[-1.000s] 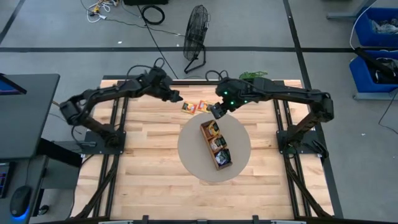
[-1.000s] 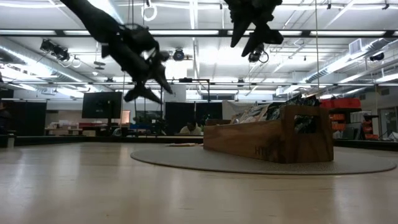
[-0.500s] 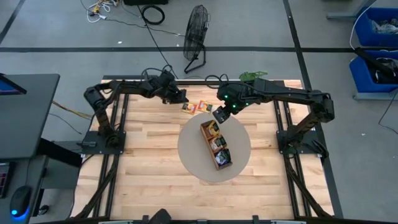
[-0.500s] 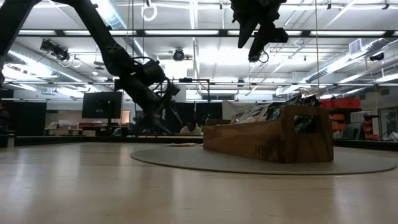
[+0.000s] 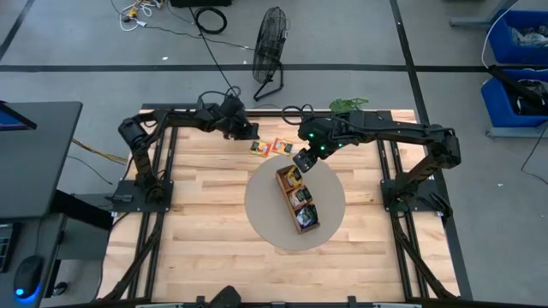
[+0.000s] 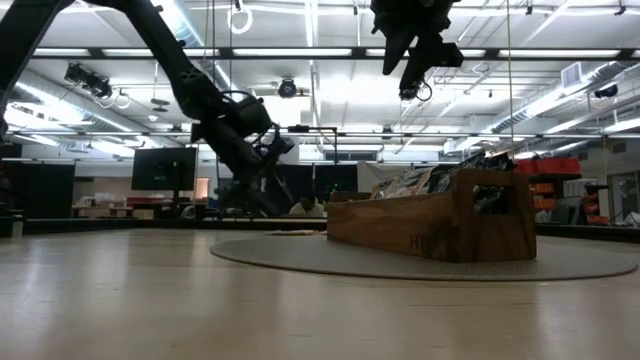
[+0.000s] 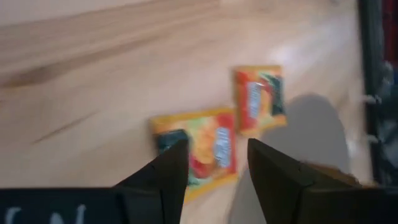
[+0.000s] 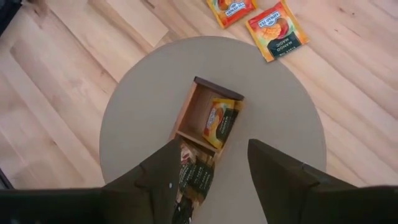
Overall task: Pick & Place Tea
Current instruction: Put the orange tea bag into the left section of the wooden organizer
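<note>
Two orange-yellow tea sachets (image 5: 259, 147) (image 5: 278, 145) lie flat on the wooden table beyond the round mat (image 5: 265, 224). My left gripper (image 7: 214, 168) is low, just short of the left sachet (image 7: 205, 149), open, its fingers not yet around it; the other sachet (image 7: 260, 99) lies just beyond. A wooden tray (image 5: 300, 210) on the mat holds more tea, with one orange sachet (image 8: 217, 121) in its far compartment. My right gripper (image 5: 302, 161) hangs open high above the tray's far end (image 8: 211, 168). My left gripper comes at the left sachet (image 7: 214, 140) slanting down from the table's left side, its fingers (image 7: 165, 177) still beside the sachet, which lies flat on the table. The tips do not touch it yet.
In the low view the tray (image 6: 440, 225) stands on the mat (image 6: 400, 262) with sachets sticking up above its rim. A floor fan (image 5: 270, 43) stands beyond the far edge, and a green object (image 5: 347, 104) lies at the far right corner.
My left gripper has come down and toward the table's right, from well above the table to just short of the left sachet; it is still moving. The sachets and the tray lie as before.
</note>
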Action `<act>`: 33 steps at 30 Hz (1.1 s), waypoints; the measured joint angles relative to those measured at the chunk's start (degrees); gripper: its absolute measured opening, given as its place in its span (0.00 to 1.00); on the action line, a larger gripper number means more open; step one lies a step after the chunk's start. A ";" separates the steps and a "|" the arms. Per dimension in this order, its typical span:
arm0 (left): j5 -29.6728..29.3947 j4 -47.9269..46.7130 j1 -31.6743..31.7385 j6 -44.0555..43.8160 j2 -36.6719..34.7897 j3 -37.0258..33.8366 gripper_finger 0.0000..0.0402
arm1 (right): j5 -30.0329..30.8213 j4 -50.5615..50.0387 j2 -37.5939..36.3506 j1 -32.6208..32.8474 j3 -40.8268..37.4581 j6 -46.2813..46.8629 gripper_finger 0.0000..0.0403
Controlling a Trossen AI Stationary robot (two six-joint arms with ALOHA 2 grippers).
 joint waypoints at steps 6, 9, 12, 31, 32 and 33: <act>-1.24 -15.13 -3.12 12.13 0.14 8.03 0.28 | -0.02 0.01 0.00 0.02 0.00 -0.24 0.48; -5.99 -26.83 -5.05 23.91 1.12 13.87 0.21 | -0.02 0.01 0.00 0.02 0.00 -0.38 0.48; -12.34 -33.59 -6.89 32.63 1.14 18.87 0.20 | -0.02 0.10 0.00 0.03 0.00 -0.13 0.48; -15.48 -40.91 -9.64 54.06 9.07 23.26 0.82 | 0.95 0.54 0.02 0.74 0.00 1.51 0.48; -15.46 -40.98 -9.81 54.06 9.56 23.26 0.83 | 0.97 0.52 0.02 0.74 0.00 1.51 0.48; -15.69 -40.85 -10.03 54.35 9.75 23.26 0.83 | 1.00 0.52 0.02 0.74 0.00 1.52 0.48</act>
